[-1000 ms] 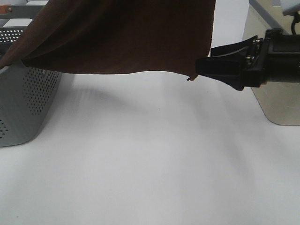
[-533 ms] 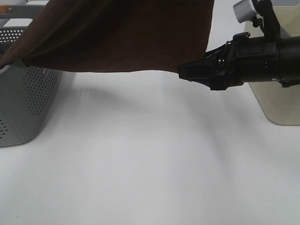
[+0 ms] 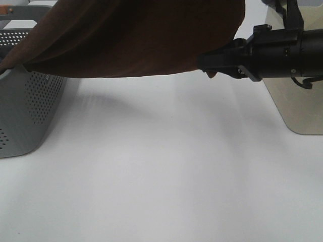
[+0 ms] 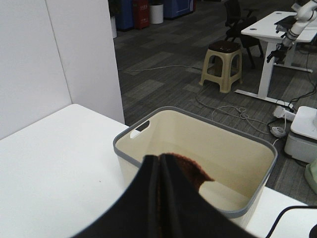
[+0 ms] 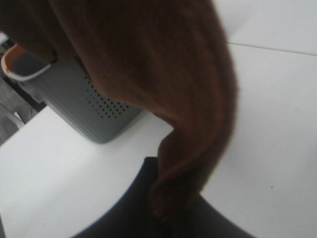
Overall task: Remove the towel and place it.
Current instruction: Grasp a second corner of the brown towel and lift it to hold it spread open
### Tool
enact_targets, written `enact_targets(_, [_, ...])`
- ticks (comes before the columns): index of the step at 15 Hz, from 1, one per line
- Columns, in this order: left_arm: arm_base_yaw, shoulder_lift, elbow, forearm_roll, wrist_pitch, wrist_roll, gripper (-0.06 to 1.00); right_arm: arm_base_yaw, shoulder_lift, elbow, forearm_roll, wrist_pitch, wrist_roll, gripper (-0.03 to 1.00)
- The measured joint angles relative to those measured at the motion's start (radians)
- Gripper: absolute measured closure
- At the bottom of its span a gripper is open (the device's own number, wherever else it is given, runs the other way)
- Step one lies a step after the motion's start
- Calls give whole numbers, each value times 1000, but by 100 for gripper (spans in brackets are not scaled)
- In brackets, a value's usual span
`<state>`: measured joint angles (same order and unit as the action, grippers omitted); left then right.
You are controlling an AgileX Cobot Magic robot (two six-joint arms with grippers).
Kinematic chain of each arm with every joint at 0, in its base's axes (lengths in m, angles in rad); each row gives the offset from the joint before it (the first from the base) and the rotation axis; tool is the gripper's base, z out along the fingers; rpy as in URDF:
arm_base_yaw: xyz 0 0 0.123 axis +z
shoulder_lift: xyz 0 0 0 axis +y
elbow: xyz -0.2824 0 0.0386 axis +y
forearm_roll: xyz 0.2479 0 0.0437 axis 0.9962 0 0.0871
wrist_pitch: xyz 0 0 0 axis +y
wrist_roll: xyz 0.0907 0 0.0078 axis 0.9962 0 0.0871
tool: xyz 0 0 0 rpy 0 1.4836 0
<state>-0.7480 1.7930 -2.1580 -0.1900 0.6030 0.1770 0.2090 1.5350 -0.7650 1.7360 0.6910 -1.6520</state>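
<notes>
**Right end effector point(image 3: 208, 64) has just closed on the towel point(image 3: 136, 35).**
Left end effector point(image 4: 160, 161) grips another edge; with both holding, the towel looks ready to be carried off.

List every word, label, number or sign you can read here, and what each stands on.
None can be read.
The towel, grey basket, beige bin and table carry no visible print.
The red box far back in the left wrist view is too small and blurred to tell.
</notes>
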Motion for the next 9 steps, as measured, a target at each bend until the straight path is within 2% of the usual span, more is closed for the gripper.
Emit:
enact_targets(1, [0,12,0,30,9,-6,94,0,0,-27,-50,-2,114,97])
enact_targets(3, [0,55,0,138,29,-79,94,0,0,-89,-282,-9,402,97])
enact_targets(5, [0,110,0,277,45,-185,94,0,0,-170,-607,9,745,97])
enact_targets(7, [0,167,0,390,56,-272,94,0,0,-264,-923,89,1092,97])
enact_targets(9, [0,211,0,431,55,-307,94,0,-1,-368,-1178,187,1321,97])
